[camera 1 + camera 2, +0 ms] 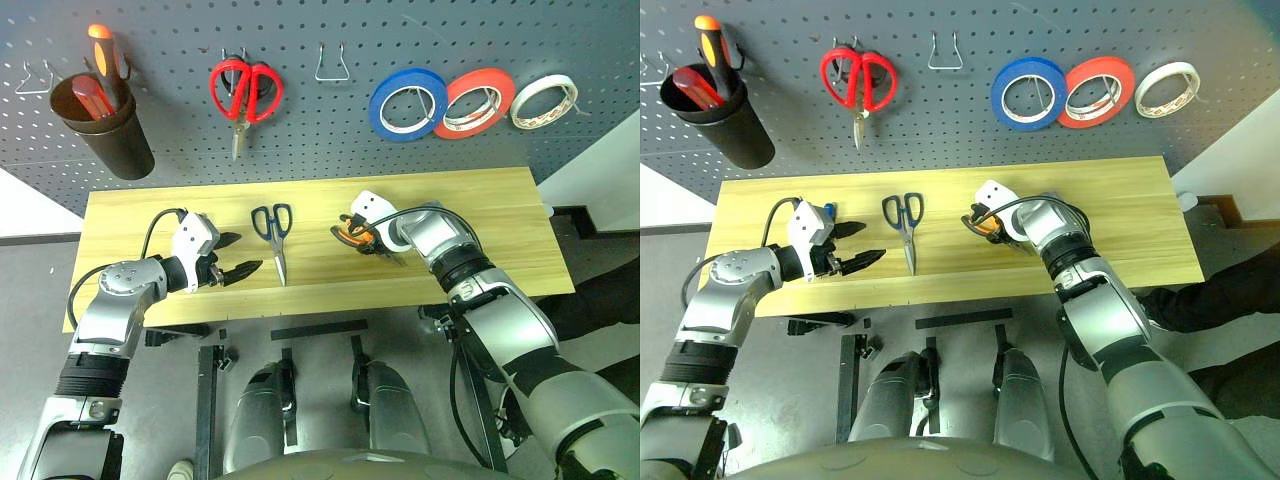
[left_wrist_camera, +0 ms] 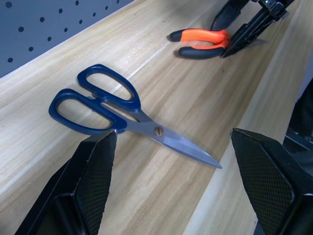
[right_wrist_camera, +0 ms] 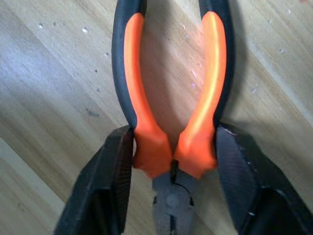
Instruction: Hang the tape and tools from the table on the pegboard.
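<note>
Hanging the tools proceeds from the pegboard, the largest element, where the blue tape already sits on a hook beside a red-orange roll and a white roll; one bare wire hook stands free between the red-handled scissors and the tape. Below it, the table carries the remaining work. The right gripper is set down on the pliers, its two black fingers pressed against the orange handles just above the pivot, so the tool is clamped though not yet lifted (both handles lie flat on the wood). A sound lift would, by judgement, come straight up, keeping the handle loop spread so it can drop over the free hook; a grip this near the pivot may let the long handles swing. The left gripper hovers with jaws wide apart and empty, just short of the blue-handled scissors, which lie on the table, blades towards the near edge.
</note>
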Controlling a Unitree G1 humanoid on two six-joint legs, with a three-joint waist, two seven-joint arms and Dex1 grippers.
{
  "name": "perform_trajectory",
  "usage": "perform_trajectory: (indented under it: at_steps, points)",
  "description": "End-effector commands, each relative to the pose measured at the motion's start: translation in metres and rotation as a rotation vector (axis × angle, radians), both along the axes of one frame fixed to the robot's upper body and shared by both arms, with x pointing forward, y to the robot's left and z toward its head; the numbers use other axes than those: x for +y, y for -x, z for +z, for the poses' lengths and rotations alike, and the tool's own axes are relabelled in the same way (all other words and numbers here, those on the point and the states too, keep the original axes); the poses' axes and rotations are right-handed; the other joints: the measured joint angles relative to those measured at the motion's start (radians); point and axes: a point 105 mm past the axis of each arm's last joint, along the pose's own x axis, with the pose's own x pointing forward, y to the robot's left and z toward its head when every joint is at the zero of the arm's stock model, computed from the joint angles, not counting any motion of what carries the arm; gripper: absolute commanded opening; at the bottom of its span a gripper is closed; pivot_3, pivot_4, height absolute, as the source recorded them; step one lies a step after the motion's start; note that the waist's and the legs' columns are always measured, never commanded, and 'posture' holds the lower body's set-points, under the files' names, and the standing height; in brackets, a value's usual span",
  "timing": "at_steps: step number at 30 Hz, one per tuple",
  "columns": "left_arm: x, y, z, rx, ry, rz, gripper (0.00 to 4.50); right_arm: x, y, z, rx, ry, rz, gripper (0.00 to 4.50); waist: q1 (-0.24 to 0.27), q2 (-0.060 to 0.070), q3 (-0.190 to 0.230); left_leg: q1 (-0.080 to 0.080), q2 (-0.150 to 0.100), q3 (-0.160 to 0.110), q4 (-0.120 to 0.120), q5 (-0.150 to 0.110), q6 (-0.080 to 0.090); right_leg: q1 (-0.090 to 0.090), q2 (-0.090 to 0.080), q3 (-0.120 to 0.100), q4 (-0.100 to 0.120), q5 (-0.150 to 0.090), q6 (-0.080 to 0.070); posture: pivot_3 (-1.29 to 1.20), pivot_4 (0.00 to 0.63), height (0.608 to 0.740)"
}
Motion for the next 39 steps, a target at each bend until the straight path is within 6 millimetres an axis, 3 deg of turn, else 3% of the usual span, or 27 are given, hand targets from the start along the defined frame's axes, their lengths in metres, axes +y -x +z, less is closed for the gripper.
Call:
perform_trajectory:
  at_steps: [1, 5, 8, 12, 17, 20, 24, 31, 39]
  points:
    - [0.001, 0.0, 0.012, -0.051, 0.01, 0.002, 3.9, 0.004, 0.006, -0.01, 0.031, 0.012, 0.019, 2.09, -0.001, 0.0, 0.0, 0.0, 0.0, 0.0, 0.0, 0.0, 0.0, 0.0, 0.0, 0.0, 0.0, 0.0, 0.0, 0.09, 0.252, 0.732]
    - [0.003, -0.001, 0.012, -0.056, 0.008, 0.005, 3.9, -0.001, 0.006, -0.002, 0.006, 0.024, 0.033, 2.09, 0.001, 0.0, -0.002, 0.0, 0.0, 0.0, 0.0, 0.0, 0.0, 0.0, 0.0, 0.0, 0.0, 0.0, 0.0, 0.09, 0.231, 0.732]
    - [0.001, 0.003, 0.03, -0.117, 0.081, -0.025, 3.9, 0.005, 0.015, 0.036, -0.037, -0.103, 0.12, 2.09, 0.007, 0.0, -0.003, -0.001, 0.0, -0.001, 0.0, 0.0, 0.0, 0.0, 0.0, 0.0, 0.0, 0.0, 0.0, 0.09, 0.211, 0.732]
    - [0.004, 0.007, 0.05, -0.199, 0.166, -0.037, 3.9, 0.022, 0.047, 0.088, -0.069, -0.347, 0.246, 2.09, 0.017, 0.0, -0.007, -0.003, 0.0, -0.001, 0.001, 0.0, 0.0, -0.002, 0.0, -0.001, 0.0, 0.0, 0.0, 0.08, 0.189, 0.732]
    - [0.007, 0.016, 0.075, -0.249, 0.281, -0.073, 3.9, 0.039, 0.096, 0.148, -0.123, -0.663, 0.42, 2.09, 0.025, 0.0, -0.045, -0.003, 0.0, -0.002, 0.0, 0.0, 0.0, -0.002, 0.0, -0.003, -0.001, 0.0, 0.0, 0.05, 0.156, 0.732]
    - [0.008, 0.02, 0.086, -0.273, 0.333, -0.104, 3.9, 0.042, 0.104, 0.177, -0.22, -0.802, 0.436, 2.09, 0.025, -0.003, -0.067, -0.003, -0.001, -0.003, 0.001, 0.0, 0.0, 0.001, 0.0, -0.003, -0.002, 0.0, 0.0, 0.04, 0.142, 0.732]
    - [0.01, 0.018, 0.115, -0.357, 0.422, -0.113, 3.9, 0.051, 0.091, 0.217, -0.389, -0.964, 0.369, 2.09, 0.022, -0.005, -0.098, 0.001, -0.001, -0.004, 0.003, 0.0, 0.0, 0.006, 0.0, -0.003, -0.002, 0.0, 0.0, 0.02, 0.108, 0.732]
    - [0.011, 0.014, 0.127, -0.393, 0.461, -0.111, 3.9, 0.064, 0.056, 0.258, -0.583, -1.077, 0.232, 2.09, -0.004, -0.004, -0.15, 0.003, -0.002, -0.004, 0.0, 0.001, -0.001, 0.006, 0.001, -0.003, -0.002, 0.0, 0.0, 0.01, 0.073, 0.732]
    - [0.008, 0.014, 0.139, -0.447, 0.483, -0.107, 3.9, 0.074, 0.007, 0.275, -0.76, -1.032, 0.101, 2.09, -0.036, -0.004, -0.169, 0.008, -0.002, -0.004, 0.0, 0.001, -0.001, 0.011, 0.001, -0.002, -0.002, 0.0, 0.0, 0.03, 0.062, 0.732]
